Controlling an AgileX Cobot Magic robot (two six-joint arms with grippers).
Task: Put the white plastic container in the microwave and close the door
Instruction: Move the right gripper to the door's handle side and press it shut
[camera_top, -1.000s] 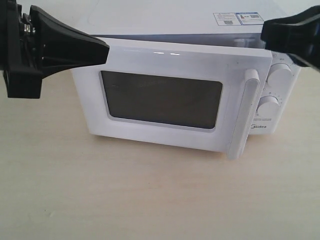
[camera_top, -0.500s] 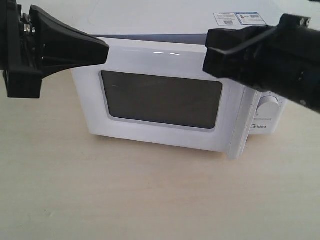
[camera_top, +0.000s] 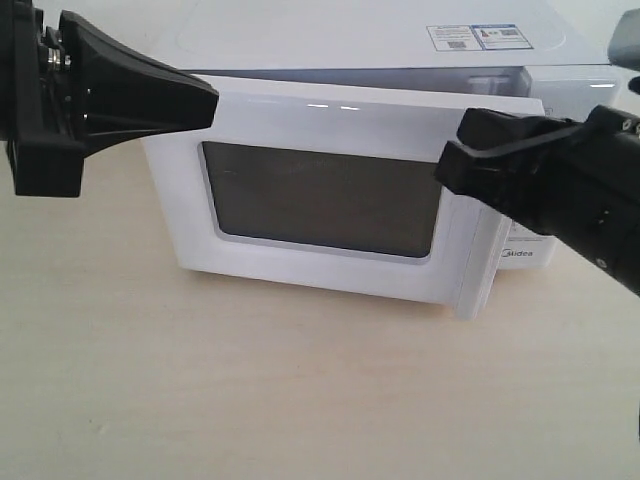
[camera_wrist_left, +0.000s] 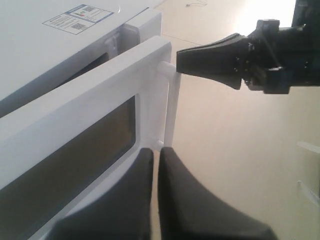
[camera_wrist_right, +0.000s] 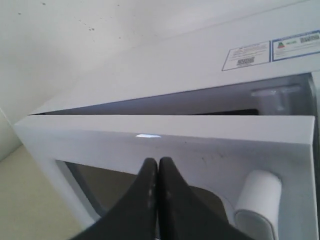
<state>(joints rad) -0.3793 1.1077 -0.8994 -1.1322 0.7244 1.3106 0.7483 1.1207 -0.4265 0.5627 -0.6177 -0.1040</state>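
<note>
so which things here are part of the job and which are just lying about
Job: microwave, its door ajar, the handle, right fingers at the door. Container not in view.
Just there: label stickers, table.

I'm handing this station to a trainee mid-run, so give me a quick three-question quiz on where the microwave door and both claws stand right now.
1. True or false: the door of the microwave is fully closed.
2. The right claw has its tip nearest: A) the door's handle; B) the door's hinge edge; C) the stickers on top.
3. Fill in: the left claw has its jaws ____.

Key: 1 false, a gap shows along the door's top edge; 2 A; 3 shut.
</note>
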